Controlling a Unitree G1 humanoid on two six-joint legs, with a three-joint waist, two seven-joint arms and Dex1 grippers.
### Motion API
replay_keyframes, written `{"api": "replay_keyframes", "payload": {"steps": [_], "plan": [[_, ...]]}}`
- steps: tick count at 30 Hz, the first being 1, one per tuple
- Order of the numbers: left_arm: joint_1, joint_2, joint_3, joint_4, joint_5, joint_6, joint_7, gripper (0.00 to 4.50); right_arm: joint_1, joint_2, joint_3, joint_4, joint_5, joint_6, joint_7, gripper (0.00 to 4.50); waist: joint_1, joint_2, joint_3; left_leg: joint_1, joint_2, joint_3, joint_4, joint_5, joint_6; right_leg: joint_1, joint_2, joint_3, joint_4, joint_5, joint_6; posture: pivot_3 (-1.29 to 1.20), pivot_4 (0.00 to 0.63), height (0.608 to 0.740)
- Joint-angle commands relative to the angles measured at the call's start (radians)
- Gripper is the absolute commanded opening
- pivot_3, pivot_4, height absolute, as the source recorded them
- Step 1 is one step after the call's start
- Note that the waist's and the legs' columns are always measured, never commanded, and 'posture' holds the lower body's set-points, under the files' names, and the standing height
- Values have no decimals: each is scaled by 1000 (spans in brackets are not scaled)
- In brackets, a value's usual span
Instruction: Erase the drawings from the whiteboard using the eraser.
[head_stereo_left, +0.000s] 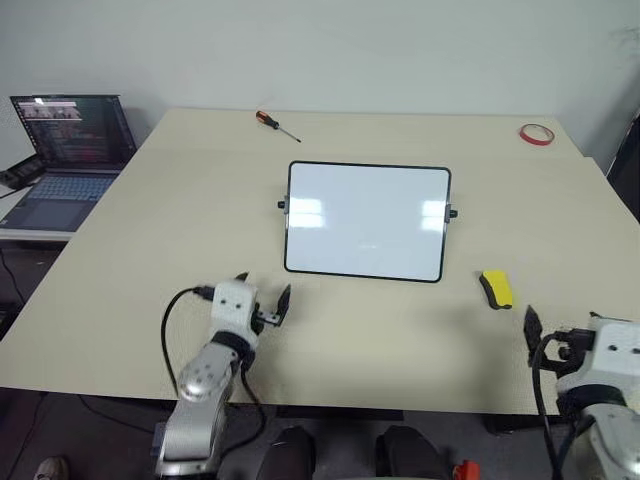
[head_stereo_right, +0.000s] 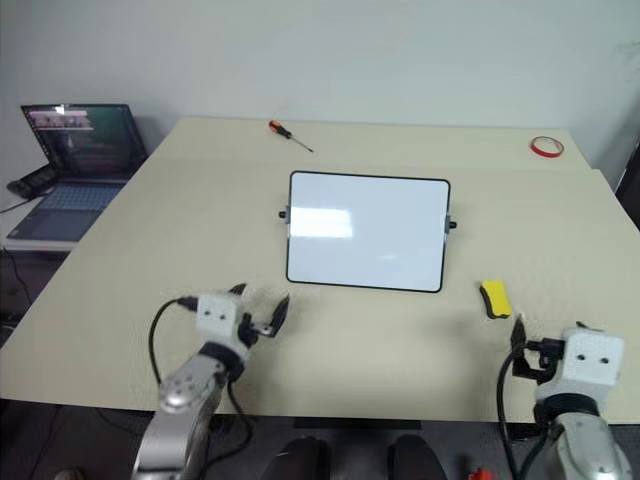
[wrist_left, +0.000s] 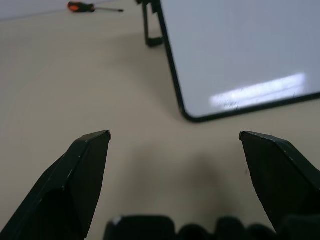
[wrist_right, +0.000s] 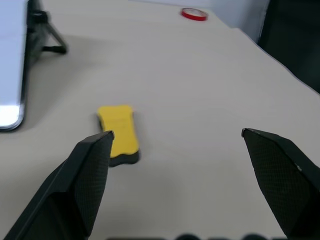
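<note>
Table (head_stereo_left: 150, 220): screwdriver (head_stereo_left: 276, 124), tape ring (head_stereo_left: 537, 134) far side (laptop (head_stereo_left: 70, 160) beyond edge).

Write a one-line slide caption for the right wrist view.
Open right gripper faces the yellow eraser lying on the table.

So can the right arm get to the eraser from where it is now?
Probably yes. The right claw is open, and the eraser lies just ahead of it on the bare table, with nothing between them.

Orange-handled screwdriver (head_stereo_left: 275, 124) and red tape ring (head_stereo_left: 537, 134) on the beige table (head_stereo_left: 150, 240); open laptop (head_stereo_left: 65, 160) beside it
</note>
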Motion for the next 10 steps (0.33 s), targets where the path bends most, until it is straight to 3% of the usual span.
{"api": "replay_keyframes", "payload": {"steps": [1,10], "plan": [[16,-10,-21,-79,28,-43,46,4500,22,-7,-34,14,34,-90,13,4478,2,0,0,0,0,0,0,0,0,0,0,0,0,0,0,0,150,740],[24,-13,-39,-94,29,-50,73,4500,63,-18,-20,-8,66,-81,6,4478,0,0,0,0,0,1,-1,0,0,-1,1,0,0,0,0,0,150,740]]}}
